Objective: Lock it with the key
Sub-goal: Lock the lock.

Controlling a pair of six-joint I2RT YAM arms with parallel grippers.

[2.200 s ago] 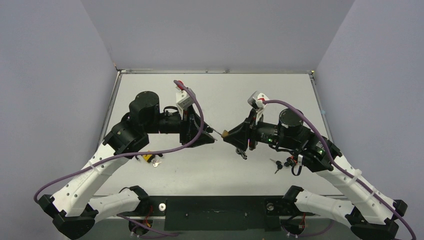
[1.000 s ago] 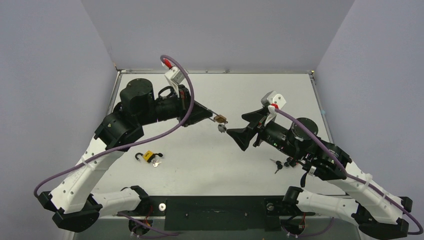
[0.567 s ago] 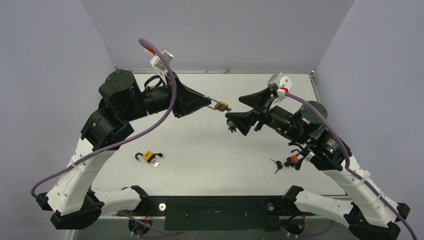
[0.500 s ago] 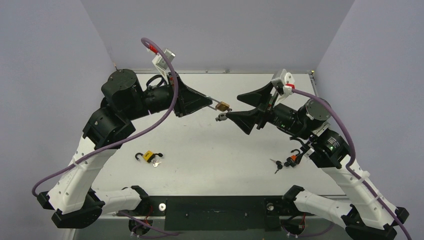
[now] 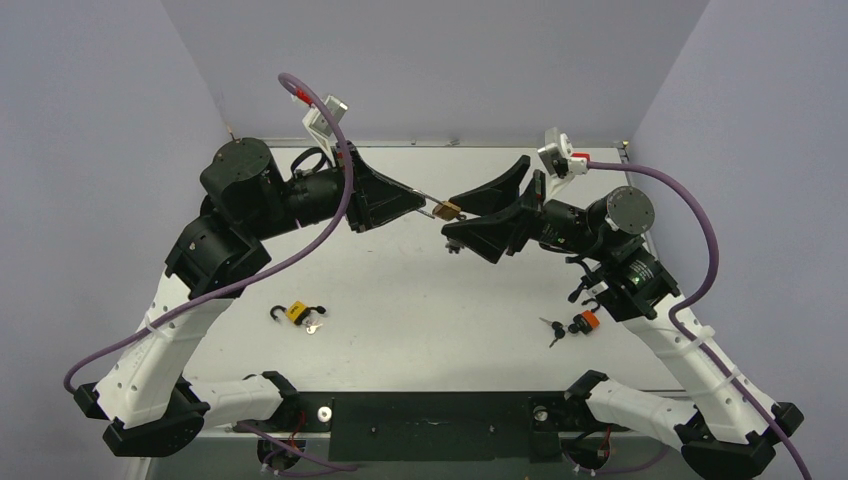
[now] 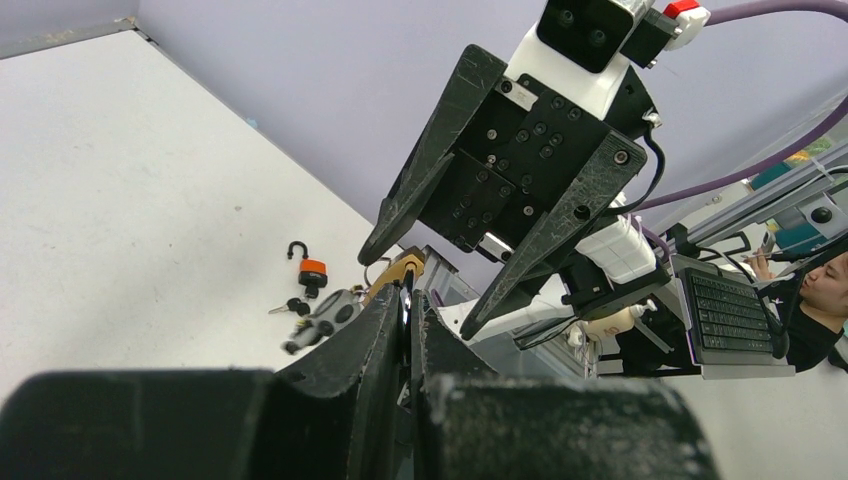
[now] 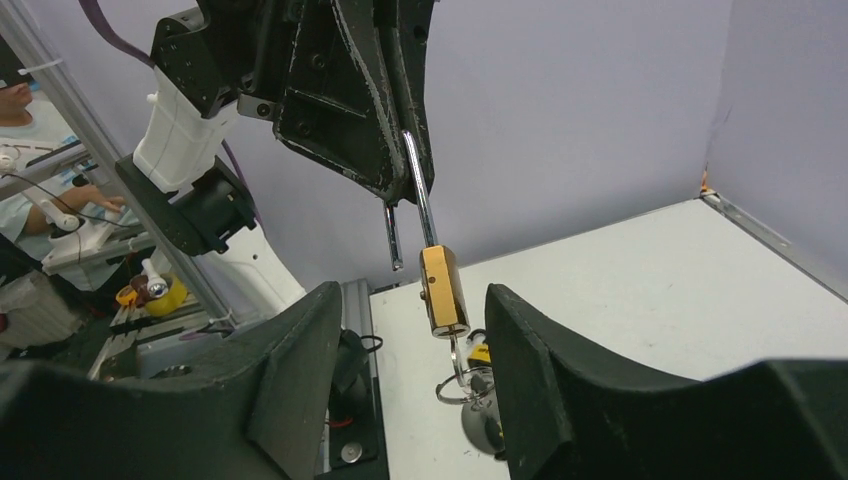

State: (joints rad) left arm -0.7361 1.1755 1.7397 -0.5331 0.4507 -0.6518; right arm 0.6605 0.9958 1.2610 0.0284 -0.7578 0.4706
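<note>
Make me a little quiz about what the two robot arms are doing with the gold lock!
1. True or false: the left gripper holds the brass padlock up in the air by its shackle.
2. The right gripper has its jaws: A) shut on the padlock; B) open, one on each side of it; C) lying flat on the table.
3. Fill in: the small padlock on the table beside the right arm is coloured ____.
Key: 1 true; 2 B; 3 orange.

Robotics lab, white table (image 5: 420, 330), lilac walls (image 5: 430, 70) left, right and far, person (image 6: 822, 290) at a keyboard (image 6: 725, 315) outside.
</note>
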